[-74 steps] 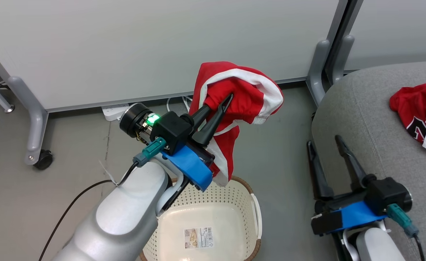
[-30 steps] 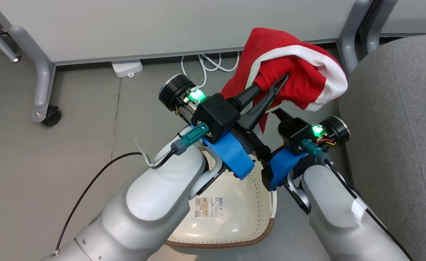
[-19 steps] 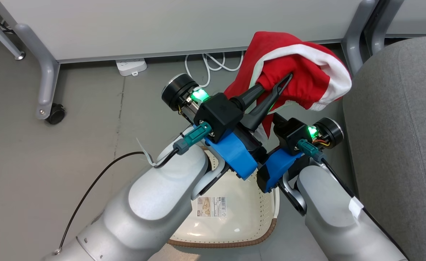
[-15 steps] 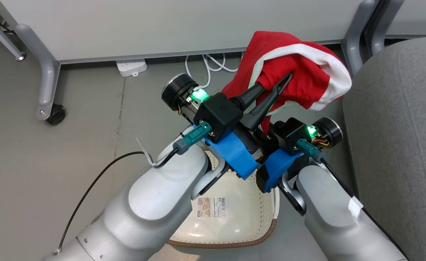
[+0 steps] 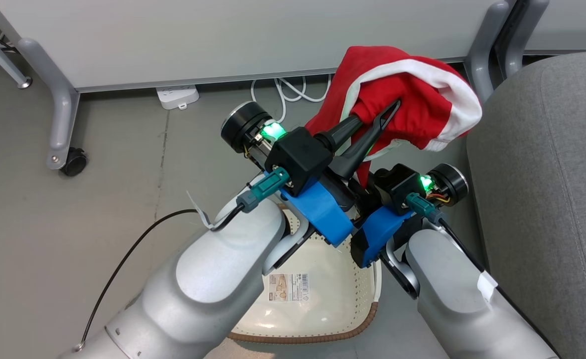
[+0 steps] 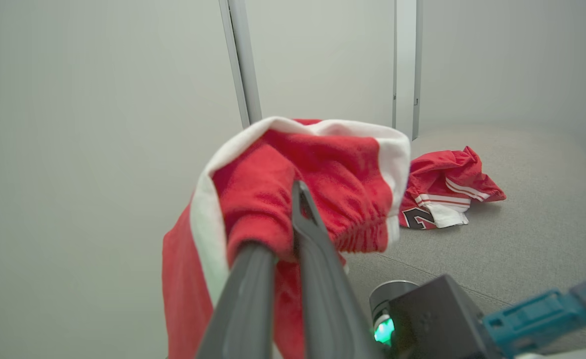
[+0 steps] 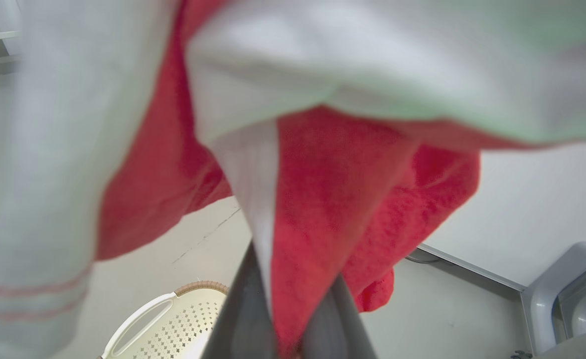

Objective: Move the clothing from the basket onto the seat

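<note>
The left gripper (image 5: 380, 117) reaches toward 1 o'clock in the head view, its fingers (image 5: 371, 134) clamped on a red garment (image 5: 417, 99) with a broad white trim band, held in the air above the floor (image 5: 98, 199). The cloth bunches over the fingertips, and a tail of it hangs toward 6 o'clock behind the gripper's black body. In the right wrist view the right gripper (image 7: 293, 304) points up into that tail, its 2 fingers (image 7: 243, 309) drawn close with a red and white fold pinched between them. In the head view its black and blue wrist sits at 4 o'clock of the left one, crossing beneath it. The basket (image 5: 323, 338) stands on the floor at 6 o'clock, partly covered by the 2 pale forearms, with a label sticker (image 5: 288, 286) on its bottom. The grey sofa (image 5: 547, 209) is at 3 o'clock, and the held garment hangs just beside its rounded edge, at the sofa's 10 o'clock. A 2nd garment (image 6: 447, 184) lies crumpled on the sofa cushion, at 3 o'clock of the held one in the left wrist view, showing thin white stripes and a black and white mark. Along the pale wall panel (image 5: 223, 40) at 12 o'clock lie a white power strip (image 5: 176, 94) and looped white cables (image 5: 288, 92), and a grey leg (image 5: 64, 124) on a caster stands at 10 o'clock.
</note>
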You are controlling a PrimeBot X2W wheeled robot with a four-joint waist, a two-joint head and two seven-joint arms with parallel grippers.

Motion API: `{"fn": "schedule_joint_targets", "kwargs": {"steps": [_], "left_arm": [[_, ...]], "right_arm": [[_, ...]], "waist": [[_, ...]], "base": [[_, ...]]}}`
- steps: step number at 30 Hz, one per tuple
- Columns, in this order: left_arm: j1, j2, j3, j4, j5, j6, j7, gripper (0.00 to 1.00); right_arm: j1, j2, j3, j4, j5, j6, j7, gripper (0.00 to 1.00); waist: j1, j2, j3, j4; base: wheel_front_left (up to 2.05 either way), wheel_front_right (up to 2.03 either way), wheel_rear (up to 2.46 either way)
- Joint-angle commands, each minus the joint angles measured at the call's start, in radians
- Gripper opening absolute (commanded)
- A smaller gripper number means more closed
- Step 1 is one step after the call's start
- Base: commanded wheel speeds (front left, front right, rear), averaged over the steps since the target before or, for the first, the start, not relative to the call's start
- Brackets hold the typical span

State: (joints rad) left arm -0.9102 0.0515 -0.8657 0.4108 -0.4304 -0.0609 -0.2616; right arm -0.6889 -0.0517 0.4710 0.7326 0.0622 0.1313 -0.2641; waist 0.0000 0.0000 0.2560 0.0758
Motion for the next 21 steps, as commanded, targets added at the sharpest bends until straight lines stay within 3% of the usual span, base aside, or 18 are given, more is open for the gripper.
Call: {"fn": "schedule_joint_targets", "kwargs": {"steps": [1, 10, 12, 21], "left_arm": [[0.008, 0.0, 0.006, -0.002, 0.003, 0.0, -0.005, 0.0], [0.012, -0.001, 0.008, 0.003, 0.009, -0.004, -0.005, 0.0], [0.011, -0.001, 0.009, 0.007, 0.008, -0.004, -0.005, 1.0], [0.009, 0.0, 0.011, 0.003, 0.01, 0.005, -0.005, 1.0]], "right_arm": [[-0.009, 0.002, 0.003, 0.003, 0.001, -0.001, 0.0, 0.0], [-0.01, 0.003, 0.007, 0.006, 0.008, -0.001, 0.0, 0.0], [-0.009, 0.003, 0.008, 0.006, 0.009, -0.001, 0.0, 0.0], [-0.011, 0.003, 0.013, 0.009, 0.015, -0.001, 0.0, 0.0]], "waist": [[0.0, 0.0, 0.0, -0.001], [0.0, 0.0, -0.002, -0.002], [0.0, 0.0, -0.003, -0.003], [0.0, 0.0, -0.004, -0.006]], "base": [[0.0, 0.0, 0.0], [0.0, 0.0, 0.0], [0.0, 0.0, 0.0], [0.0, 0.0, 0.0]]}}
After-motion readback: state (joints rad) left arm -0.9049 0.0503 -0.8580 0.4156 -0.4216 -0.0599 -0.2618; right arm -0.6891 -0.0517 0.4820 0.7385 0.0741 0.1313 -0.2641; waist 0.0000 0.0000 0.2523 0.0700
